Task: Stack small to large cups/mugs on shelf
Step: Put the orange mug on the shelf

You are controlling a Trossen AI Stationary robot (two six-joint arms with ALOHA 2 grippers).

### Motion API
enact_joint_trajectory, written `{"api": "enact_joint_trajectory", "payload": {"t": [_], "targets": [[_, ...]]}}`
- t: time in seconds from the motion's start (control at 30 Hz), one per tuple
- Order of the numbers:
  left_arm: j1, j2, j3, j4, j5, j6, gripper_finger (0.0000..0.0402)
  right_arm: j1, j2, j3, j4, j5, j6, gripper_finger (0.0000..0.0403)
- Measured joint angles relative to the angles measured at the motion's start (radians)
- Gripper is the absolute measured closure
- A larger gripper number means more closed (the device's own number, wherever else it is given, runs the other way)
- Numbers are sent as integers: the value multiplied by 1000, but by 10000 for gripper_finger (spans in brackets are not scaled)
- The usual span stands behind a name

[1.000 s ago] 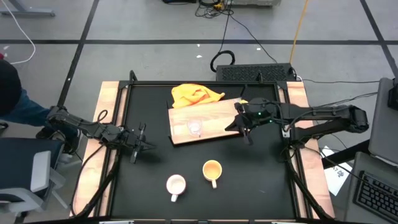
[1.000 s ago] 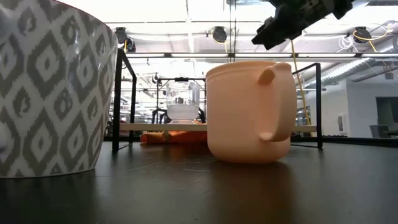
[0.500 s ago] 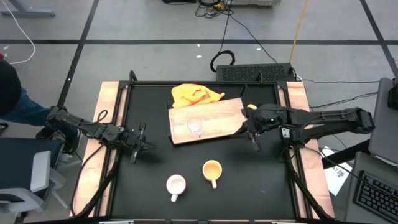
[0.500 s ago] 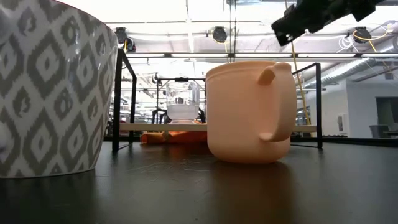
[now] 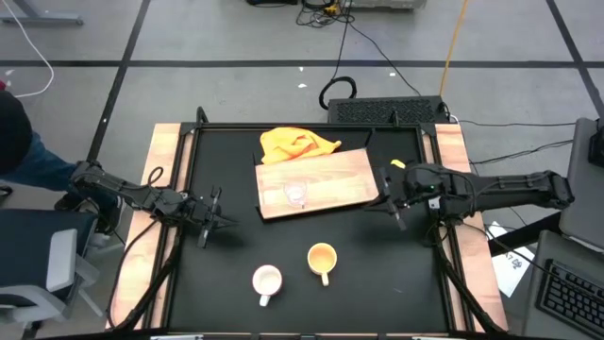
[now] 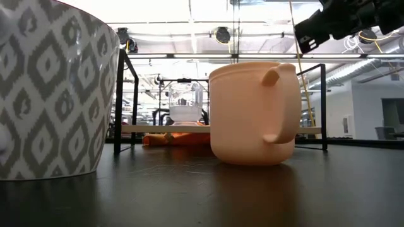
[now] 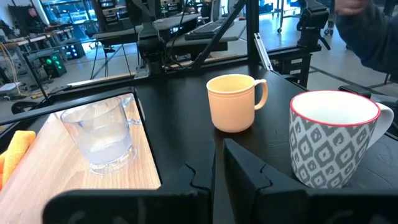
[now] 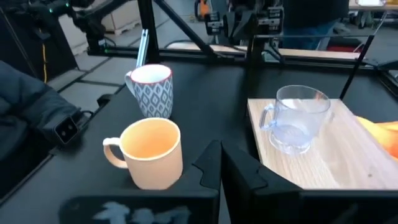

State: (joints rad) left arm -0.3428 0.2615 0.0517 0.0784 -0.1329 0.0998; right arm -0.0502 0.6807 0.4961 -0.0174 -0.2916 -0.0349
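Note:
The wooden board (image 5: 326,179) lies flat at the table's far middle. The tiny clear glass cup (image 5: 296,195) stands upright on the board's left part. The yellow-orange mug (image 5: 322,258) and the white patterned mug (image 5: 267,280) stand on the black table (image 5: 226,165) near its front edge. My right gripper (image 5: 390,201) is shut and empty, above the table just right of the board. My left gripper (image 5: 219,220) is shut and empty at the table's left, left of the board. The left wrist view shows the glass cup (image 7: 102,137), the yellow-orange mug (image 7: 233,102) and the white mug (image 7: 329,140).
A crumpled yellow cloth (image 5: 297,144) lies at the board's far edge. Black frame posts (image 6: 118,101) stand around the table. A person's dark sleeve (image 5: 14,142) shows beyond the table's left side.
My right gripper has drawn back from over the board's right end toward the table's right edge, staying shut and empty. The cups and the board have kept still.

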Motion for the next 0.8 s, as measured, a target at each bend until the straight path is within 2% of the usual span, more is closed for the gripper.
{"api": "enact_joint_trajectory", "payload": {"t": [0.23,0.43,0.57,0.8], "targets": [[0,0,0,0,0,0,366,0,-13,-21,-1,-4,4,403],[0,0,0,0,0,0,366,14,-18,-21,6,-132,5,403],[0,0,0,0,0,0,366,57,-36,-21,6,-126,19,403],[0,0,0,0,0,0,366,119,-64,-37,-1,6,24,403]]}}
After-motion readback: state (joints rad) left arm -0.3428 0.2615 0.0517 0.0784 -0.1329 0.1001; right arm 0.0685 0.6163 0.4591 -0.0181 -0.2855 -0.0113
